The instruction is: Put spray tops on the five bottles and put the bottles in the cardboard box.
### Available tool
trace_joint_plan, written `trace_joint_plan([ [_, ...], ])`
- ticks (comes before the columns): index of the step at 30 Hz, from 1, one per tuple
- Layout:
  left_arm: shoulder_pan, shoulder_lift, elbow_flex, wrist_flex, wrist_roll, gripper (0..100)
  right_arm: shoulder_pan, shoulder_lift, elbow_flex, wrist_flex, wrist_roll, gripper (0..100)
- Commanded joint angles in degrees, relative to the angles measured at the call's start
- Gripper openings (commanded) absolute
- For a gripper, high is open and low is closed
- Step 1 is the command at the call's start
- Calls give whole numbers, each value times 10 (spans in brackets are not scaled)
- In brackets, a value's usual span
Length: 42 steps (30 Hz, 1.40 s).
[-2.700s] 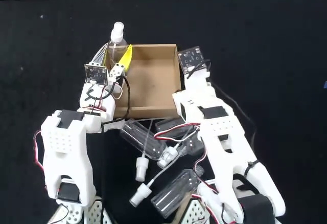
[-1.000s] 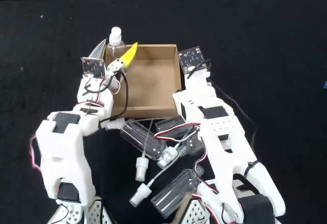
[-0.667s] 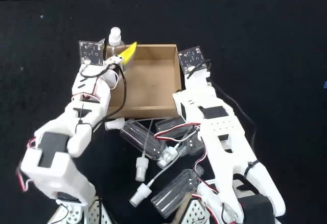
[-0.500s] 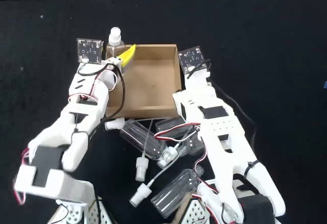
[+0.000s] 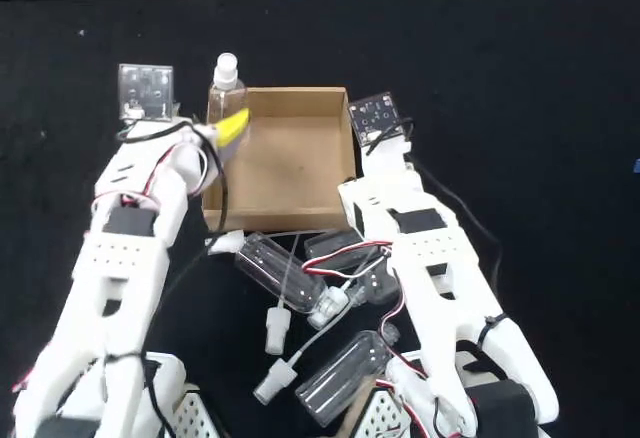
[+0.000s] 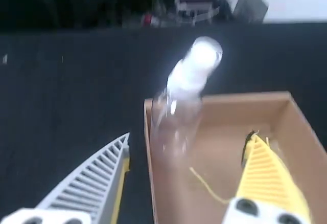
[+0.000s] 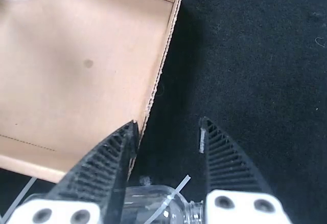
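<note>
Left gripper (image 6: 179,147) spread open, apart from the capped bottle (image 6: 185,98).
It stands upright at the upper-left corner of the cardboard box (image 5: 300,158); right gripper (image 7: 166,132) gapes at the lower-right corner.

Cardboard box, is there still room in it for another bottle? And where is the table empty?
Yes. The box floor is bare except the far left corner, where one bottle stands. The table is bare right of the box and beyond it. In front of the box it is crowded with lying bottles and spray tops.
</note>
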Motion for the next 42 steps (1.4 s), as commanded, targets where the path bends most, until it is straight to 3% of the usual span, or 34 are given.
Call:
trace_joint_plan([
  [1,-19,-110,-41,165,-2,327,18,-27,0,-15,1,180],
  [10,-22,-191,-140,458,-156,325,18,-27,0,-12,1,180],
  [18,115,-179,-131,600,-153,325,60,-32,-5,-11,0,180],
  [23,169,-118,-113,589,-142,325,137,-32,-35,14,-5,180],
  [29,223,-76,-114,548,-119,325,130,-29,-36,18,-5,180],
  [42,65,-71,-153,547,-113,325,64,-29,-22,21,-4,180],
])
